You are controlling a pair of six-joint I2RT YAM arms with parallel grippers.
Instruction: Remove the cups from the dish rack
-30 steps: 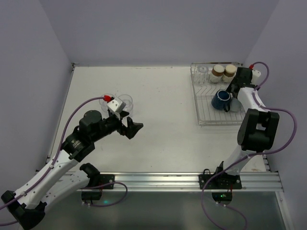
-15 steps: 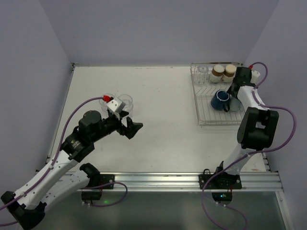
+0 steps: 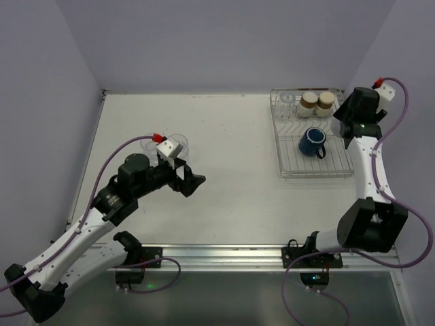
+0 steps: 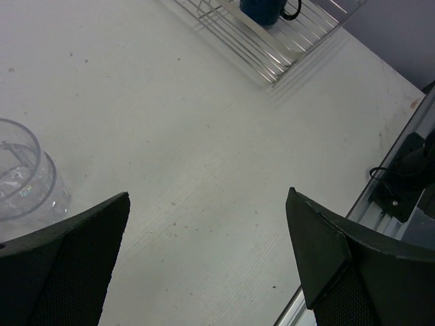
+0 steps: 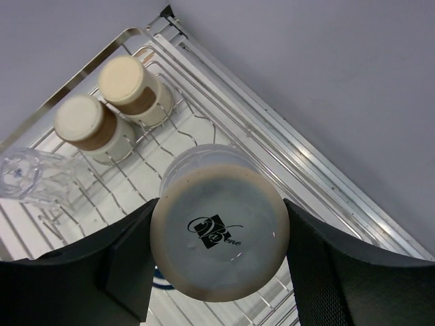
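Right end effector clamped on a cream cup above the dish rack, where two banded cups and blue mug sit; left end effector wide open, empty, over bench beside a glass.

A flat off-white tabletop, matte and flecked with small dark specks, carries everything. Directly on it, just beside the left gripper on its far side, stand two clear glass tumblers, close together. From above, that arm's wrist partly hides them. Ahead of this gripper's fingers, well apart from it across the white surface, sits the rectangular silver wire dish rack, toward the table's far right corner. The rack lies directly beneath the right gripper, with its long side running along the table's right edge. Along the near edge, behind both grippers, runs a silver metal rail.
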